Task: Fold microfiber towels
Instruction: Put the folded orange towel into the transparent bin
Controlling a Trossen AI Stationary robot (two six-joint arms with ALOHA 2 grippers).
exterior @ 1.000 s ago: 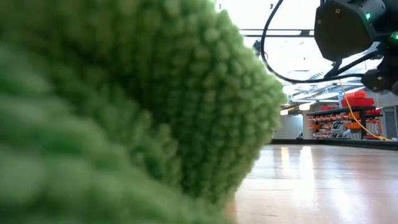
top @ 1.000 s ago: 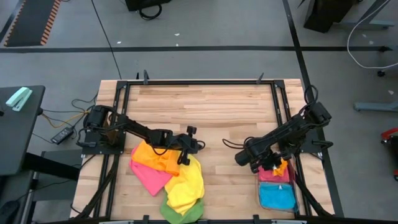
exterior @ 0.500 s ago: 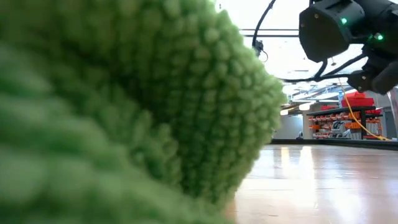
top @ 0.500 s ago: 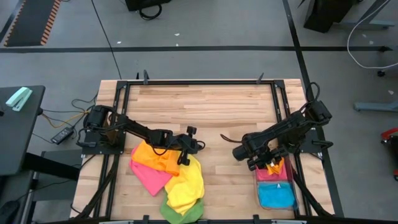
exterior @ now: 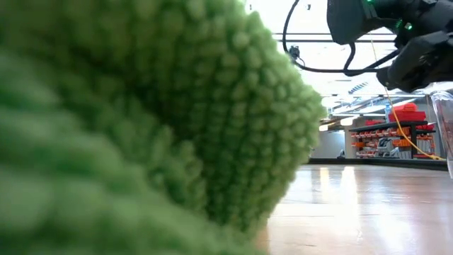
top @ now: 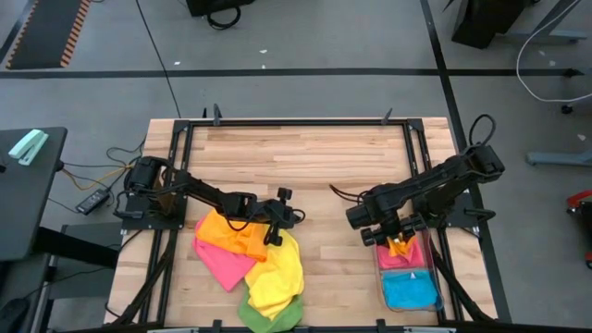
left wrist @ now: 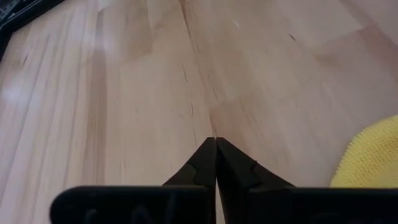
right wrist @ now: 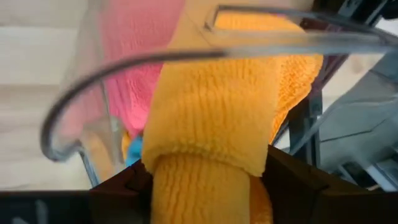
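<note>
Right end effector [top: 389,233] sits at the far end of the clear plastic bin [top: 427,289], at the counter's right near edge. In the right wrist view a folded orange towel [right wrist: 211,112] lies between its dark fingers [right wrist: 289,180], partly under the bin rim. Fingers look spread wide around the roll; whether they grip it or have let go I cannot tell, probably mid-drop.

Bin already holds a folded pink towel [top: 408,258] and a folded blue towel [top: 412,291]. So three towels look folded and binned or nearly binned.

Left end effector [top: 274,234] is closed on nothing, tips pressed together above bare counter [top: 314,157] in its wrist view, with a yellow edge just beside. It rests at the far edge of the unfolded pile.

Left to do: loose heap on the left near side, with an orange towel [top: 227,231], pink towel [top: 222,264], yellow towel [top: 277,273] and green towel [top: 268,317], all crumpled and overlapping. The green one fills the low view.

Judgement: roughly halfway, four still unfolded.
</note>
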